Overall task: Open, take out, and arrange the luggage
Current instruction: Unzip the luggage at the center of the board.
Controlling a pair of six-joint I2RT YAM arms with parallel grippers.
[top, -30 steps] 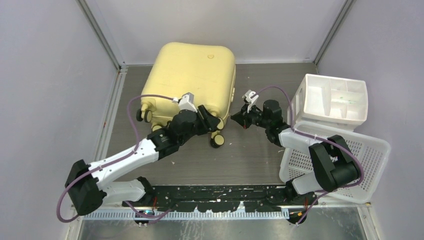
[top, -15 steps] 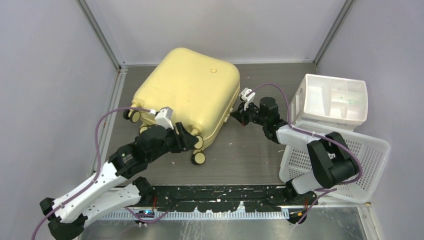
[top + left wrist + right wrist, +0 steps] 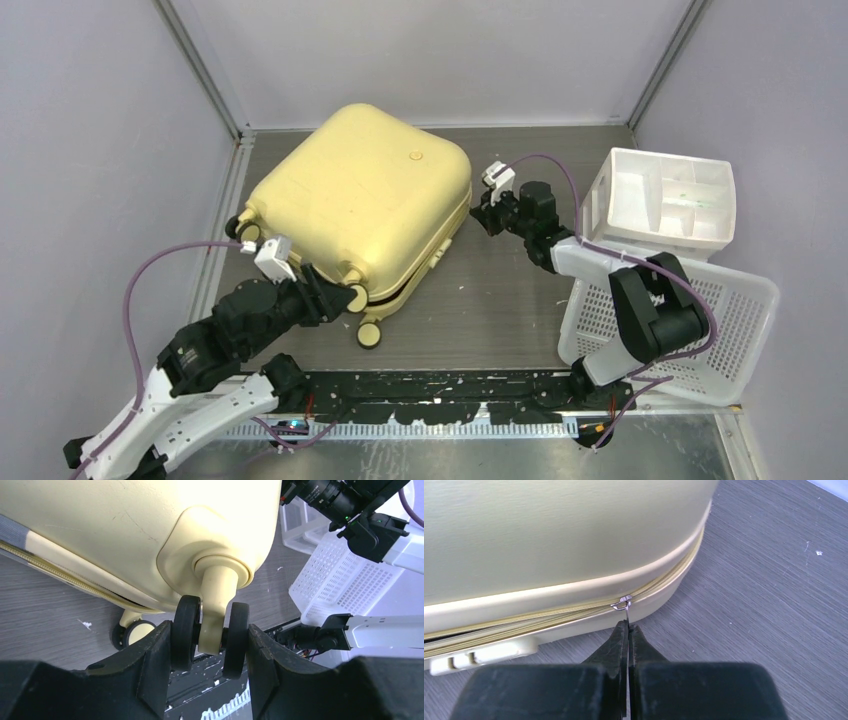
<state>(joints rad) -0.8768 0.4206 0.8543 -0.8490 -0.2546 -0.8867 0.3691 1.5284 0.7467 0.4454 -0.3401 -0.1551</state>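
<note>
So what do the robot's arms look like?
The left arm and right arm are white tubes with chunky black joints. Each trails a looping purple cable and has a small white camera box at its wrist. The left gripper and right gripper each have two black wedge-shaped fingers.

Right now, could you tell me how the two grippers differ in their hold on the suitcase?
The left gripper clamps a caster wheel, jaws apart; the right gripper pinches the thin zipper pull, jaws shut. The left is at the suitcase's near corner, the right at its right side. Both hold it.
</note>
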